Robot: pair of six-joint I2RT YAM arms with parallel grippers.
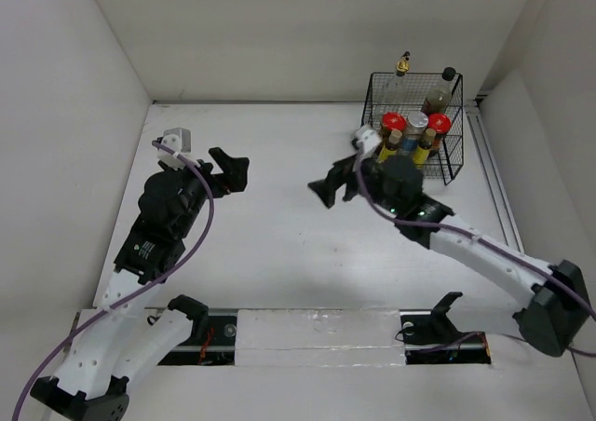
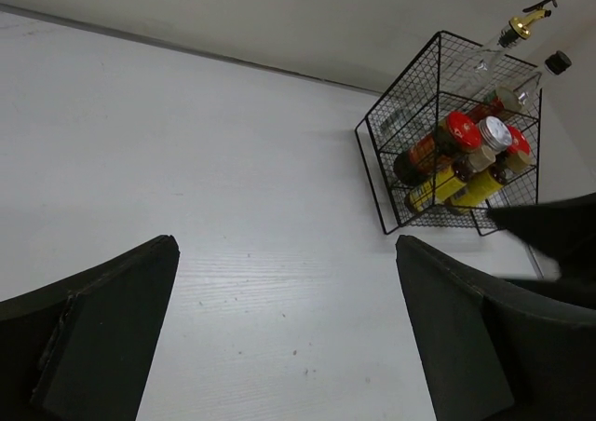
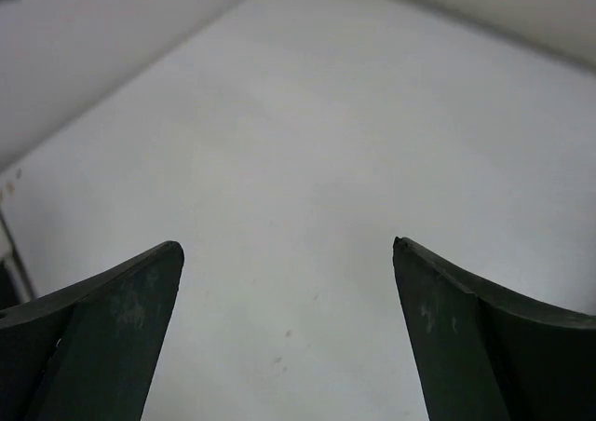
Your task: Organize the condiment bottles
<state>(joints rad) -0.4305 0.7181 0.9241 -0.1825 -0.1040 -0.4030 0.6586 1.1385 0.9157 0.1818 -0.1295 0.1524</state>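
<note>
Seven small condiment bottles [image 1: 416,132] stand caps-up inside the black wire basket [image 1: 419,74]. The right gripper [image 1: 324,194], near its front, and the left gripper [image 1: 233,169] both hang released, empty.

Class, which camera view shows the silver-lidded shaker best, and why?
Top view: the shaker shows both lid and side. In the left wrist view the shaker is mostly lid. The right wrist view misses it.

Wire basket [image 1: 380,95]; matt white table [image 1: 279,244]

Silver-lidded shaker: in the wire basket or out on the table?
In. The silver-lidded shaker stands inside the black wire basket, between the two red-lidded jars.
</note>
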